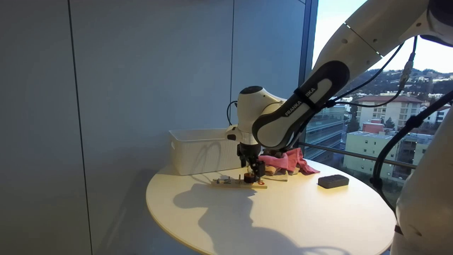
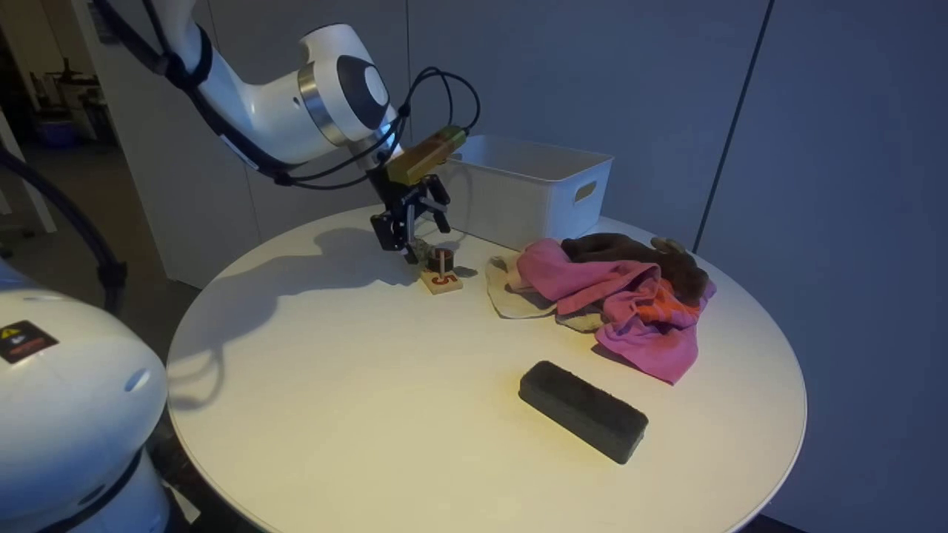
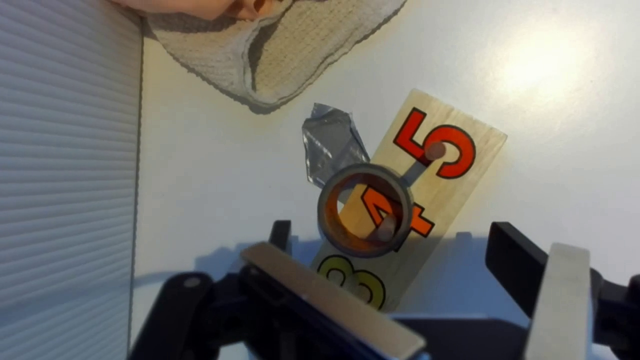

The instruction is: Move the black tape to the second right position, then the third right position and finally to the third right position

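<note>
The black tape (image 3: 344,237) is a small roll with an orange-brown inside. It sits around the peg at number 4 on the wooden numbered board (image 3: 440,200), and the peg's top shows inside the ring. The tape (image 1: 250,177) (image 2: 432,260) and the board (image 1: 230,184) (image 2: 442,285) also show in both exterior views. The peg at number 5 stands bare beside it. My gripper (image 3: 392,245) is open just above the board, with its fingers apart on either side of the tape and touching nothing visible. The gripper also shows in both exterior views (image 1: 252,168) (image 2: 427,238).
A white box (image 1: 205,152) stands behind the board, close to the gripper. A pink cloth (image 2: 592,274) and a white towel (image 3: 300,55) lie beside the board. A clear plastic scrap (image 3: 332,142) lies against the board. A black block (image 2: 583,411) lies farther off.
</note>
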